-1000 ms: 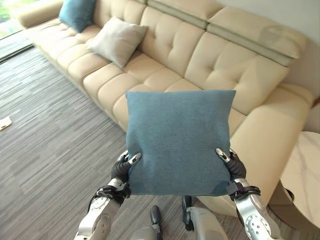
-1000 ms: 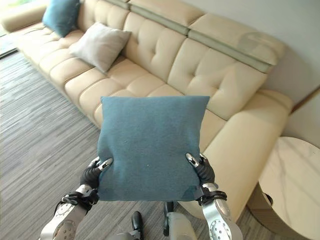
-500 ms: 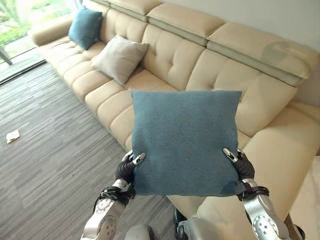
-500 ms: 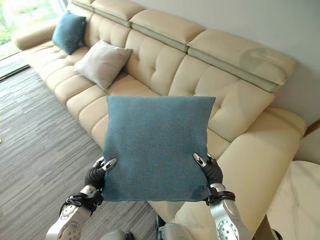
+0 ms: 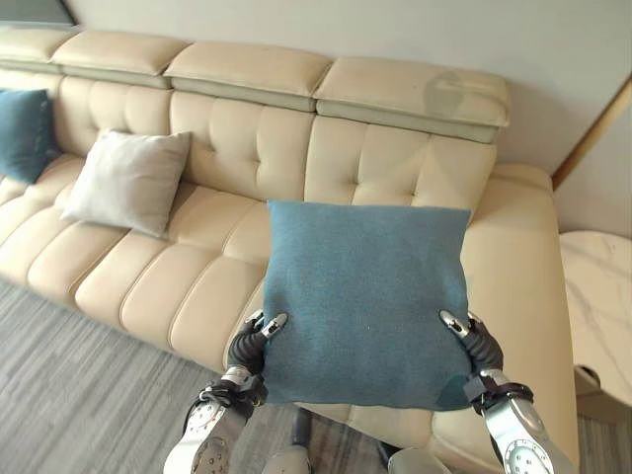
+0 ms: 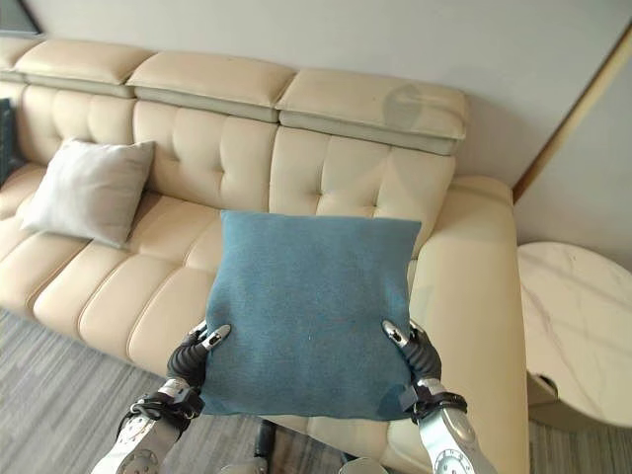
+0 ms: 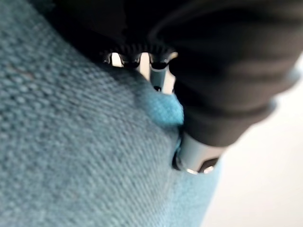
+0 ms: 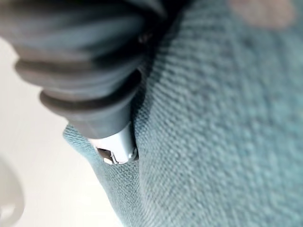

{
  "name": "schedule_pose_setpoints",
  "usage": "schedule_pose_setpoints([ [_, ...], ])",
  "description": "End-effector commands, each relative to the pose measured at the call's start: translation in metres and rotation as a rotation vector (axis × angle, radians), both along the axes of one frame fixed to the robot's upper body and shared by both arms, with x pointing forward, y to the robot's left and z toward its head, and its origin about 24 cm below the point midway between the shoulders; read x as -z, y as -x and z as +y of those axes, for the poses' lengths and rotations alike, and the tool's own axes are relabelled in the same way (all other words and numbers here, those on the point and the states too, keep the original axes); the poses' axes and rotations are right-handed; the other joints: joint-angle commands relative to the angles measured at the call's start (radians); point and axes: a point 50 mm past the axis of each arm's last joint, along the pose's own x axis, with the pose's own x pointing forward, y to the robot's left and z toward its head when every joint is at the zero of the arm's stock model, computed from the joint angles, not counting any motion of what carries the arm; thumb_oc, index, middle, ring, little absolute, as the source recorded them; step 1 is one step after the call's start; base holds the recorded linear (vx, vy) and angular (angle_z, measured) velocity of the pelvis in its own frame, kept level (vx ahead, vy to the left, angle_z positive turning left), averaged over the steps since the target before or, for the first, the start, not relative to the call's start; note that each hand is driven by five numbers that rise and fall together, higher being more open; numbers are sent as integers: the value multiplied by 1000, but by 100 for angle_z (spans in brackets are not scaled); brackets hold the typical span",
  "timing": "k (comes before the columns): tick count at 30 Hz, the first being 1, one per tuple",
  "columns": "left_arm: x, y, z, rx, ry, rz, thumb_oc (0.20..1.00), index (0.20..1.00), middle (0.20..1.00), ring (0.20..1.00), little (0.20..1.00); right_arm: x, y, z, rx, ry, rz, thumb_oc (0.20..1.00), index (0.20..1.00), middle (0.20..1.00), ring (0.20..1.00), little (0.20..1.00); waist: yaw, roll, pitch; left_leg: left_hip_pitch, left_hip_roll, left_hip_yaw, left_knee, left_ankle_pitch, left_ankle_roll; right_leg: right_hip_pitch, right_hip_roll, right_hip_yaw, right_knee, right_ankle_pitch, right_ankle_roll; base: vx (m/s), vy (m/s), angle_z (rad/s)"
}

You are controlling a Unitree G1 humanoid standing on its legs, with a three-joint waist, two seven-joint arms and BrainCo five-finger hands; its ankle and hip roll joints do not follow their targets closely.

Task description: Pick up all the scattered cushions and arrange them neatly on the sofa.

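Observation:
I hold a square teal cushion (image 5: pixel 365 301) upright in front of me, between both hands, over the right end of the cream sofa (image 5: pixel 247 158). My left hand (image 5: pixel 249 346) pinches its lower left edge, thumb on the front. My right hand (image 5: pixel 478 346) pinches the lower right edge the same way. Both wrist views show teal cloth (image 7: pixel 85 151) pressed against the hand covers. A light grey cushion (image 5: pixel 126 182) leans on the sofa back to the left. Another teal cushion (image 5: pixel 22 133) stands at the far left.
A round white marble side table (image 5: pixel 597 306) stands right of the sofa's armrest (image 5: pixel 513 257). Grey striped carpet (image 5: pixel 69 405) lies before the sofa. A wall with a wooden trim strip (image 5: pixel 591 128) rises behind.
The camera has swung to face the sofa squarely; the whole picture has shifted. The teal cushion stays held in both hands, now over the sofa's right seat.

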Motion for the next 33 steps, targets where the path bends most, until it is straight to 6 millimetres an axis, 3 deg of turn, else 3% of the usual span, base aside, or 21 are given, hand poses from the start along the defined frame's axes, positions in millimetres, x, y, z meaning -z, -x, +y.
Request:
schedule_pose_setpoints([
  [1, -47, -18, -17, 117, 3, -272, 200, 200, 200, 200, 200, -43, -24, 33, -135, -80, -255, 200, 200, 200, 200, 200, 20, -25, -37, 22, 65, 46, 2, -99, -32, -21, -3, -29, -30, -29, 35, 0, 183, -97],
  [2, -47, -19, -14, 104, -4, -271, 200, 200, 200, 200, 200, -44, -26, 36, -136, -88, -259, 200, 200, 200, 200, 200, 31, -29, -32, 33, 67, 89, 1, -108, -23, -37, -7, -37, -18, -22, 40, -22, 149, -119],
  [3, -47, -20, -11, 84, -10, -270, 200, 200, 200, 200, 200, -45, -29, 40, -136, -100, -266, 200, 200, 200, 200, 200, 50, -31, -31, 40, 75, 138, 0, -116, -19, -68, -13, -96, 7, -11, 36, -35, 124, -150],
  [6, -47, -19, -1, 32, -25, -264, 200, 200, 200, 200, 200, -42, -30, 54, -177, -124, -251, 200, 200, 200, 200, 200, 78, -28, -23, 71, 82, 236, -2, -134, -18, -94, -55, -386, 67, -20, 32, -43, 102, -145],
  [7, -46, -18, 2, 16, -31, -255, 200, 200, 200, 200, 200, -41, -30, 58, -195, -124, -244, 200, 200, 200, 200, 200, 86, -28, -26, 74, 82, 261, 5, -140, -15, -99, -69, -462, 63, -17, 27, -22, 67, -81],
  [8, -44, -16, 4, 11, -33, -244, 200, 200, 200, 200, 200, -39, -29, 62, -212, -130, -230, 200, 200, 200, 200, 200, 85, -31, -27, 83, 80, 279, 9, -149, -11, -95, -77, -494, 49, -12, 29, 6, 43, -80],
  [15, -33, -15, 4, 9, -42, -195, 200, 200, 200, 200, 200, -24, -26, 63, -257, -52, -154, 200, 200, 200, 200, 200, 92, -44, -45, 125, 63, 305, 16, -175, -5, -32, -86, -492, -45, 26, 41, 81, 8, -41],
  [18, -31, -23, 1, 5, -77, -189, 200, 200, 200, 200, 200, -16, -29, 62, -269, 34, -114, 200, 200, 200, 200, 200, 90, -45, -45, 127, 58, 291, 20, -181, -2, -28, -89, -485, -35, 19, 42, 90, -20, -2],
  [20, -43, -45, -9, 26, -139, -254, 200, 200, 200, 200, 200, -24, -48, 63, -305, 168, -154, 200, 200, 200, 200, 200, 89, -46, -4, 69, 56, 273, 75, -197, -2, -72, -98, -468, -5, 12, 42, -53, -43, 5],
  [22, -48, -49, -10, 25, -144, -274, 200, 200, 200, 200, 200, -28, -52, 64, -302, 179, -163, 200, 200, 200, 200, 200, 89, -48, 0, 43, 56, 272, 90, -197, -1, -91, -101, -463, 0, 14, 40, -122, -26, 14],
  [25, -112, -107, -34, 51, -206, -518, 200, 200, 200, 200, 200, -102, -114, 84, -299, 285, -428, 200, 200, 200, 200, 200, 92, -44, 70, -181, 60, 259, 206, -200, -9, -298, -118, -424, 85, 27, 30, -322, -41, 10],
  [26, -141, -126, -34, 41, -246, -604, 200, 200, 200, 200, 200, -131, -131, 89, -276, 302, -510, 200, 200, 200, 200, 200, 94, -42, 80, -235, 60, 256, 226, -196, -12, -354, -118, -415, 107, 31, 29, -260, -39, 7],
  [27, -185, -144, -37, 29, -291, -730, 200, 200, 200, 200, 200, -174, -148, 96, -253, 339, -632, 200, 200, 200, 200, 200, 93, -42, 87, -281, 60, 253, 235, -186, -17, -400, -114, -411, 120, 37, 31, -168, -37, 11],
  [28, -228, -154, -40, 19, -323, -847, 200, 200, 200, 200, 200, -218, -158, 102, -222, 359, -755, 200, 200, 200, 200, 200, 93, -40, 95, -319, 62, 252, 243, -181, -23, -438, -115, -413, 131, 37, 34, -117, -42, 14],
  [31, -331, -156, -48, -45, -453, -1138, 200, 200, 200, 200, 200, -311, -161, 109, -121, 382, -1011, 200, 200, 200, 200, 200, 97, -39, 123, -415, 76, 233, 281, -200, -39, -533, -114, -412, 176, 13, 51, -12, -37, 5],
  [32, -351, -153, -50, -64, -486, -1196, 200, 200, 200, 200, 200, -334, -157, 111, -99, 386, -1080, 200, 200, 200, 200, 200, 97, -39, 130, -455, 80, 227, 295, -200, -42, -573, -114, -413, 193, 12, 53, -55, -20, -7],
  [33, -353, -152, -50, -65, -487, -1201, 200, 200, 200, 200, 200, -336, -157, 111, -97, 385, -1085, 200, 200, 200, 200, 200, 98, -39, 131, -461, 81, 227, 301, -203, -42, -579, -114, -413, 198, 9, 53, -60, -34, -1],
])
